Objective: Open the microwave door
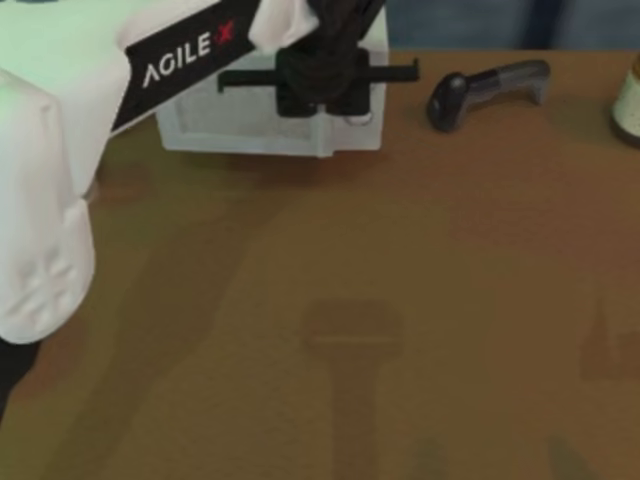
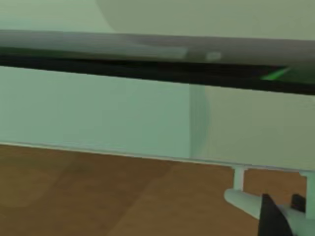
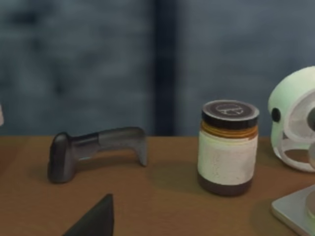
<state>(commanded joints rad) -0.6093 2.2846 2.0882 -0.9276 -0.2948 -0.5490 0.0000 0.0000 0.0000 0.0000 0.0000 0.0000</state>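
Stage: early by my judgement. The grasp is being set up at the door, and the swing itself is all still to do.
Microwave (image 1: 375,40): upper left-centre of the top view, at the far edge of the table (image 1: 330,300), and largely covered by my left arm.
Microwave door (image 1: 240,125): its speckled mesh front faces down the frame below my arm. I see no clear swing outward, so I take it as shut or nearly so.
Left pincer (image 1: 320,85): in the top view it lies over the right part of the door. In the left wrist view its dark tips sit against the pale door handle (image 2: 241,199) in the lower right corner.
Left pincer state: I cannot tell whether it is clamped on the handle or only beside it.
Dark band: it runs across the upper part of the left wrist view. I cannot tell whether it is a gap.
Right pincer (image 3: 93,219): parked out of the top view, state impossible to tell.
Bystanders: a barcode scanner (image 1: 485,90) just right of the microwave and a jar (image 1: 628,105) at the right edge, both well apart from the door.
Left to do: confirm the grip, then pull the door round on its hinge.
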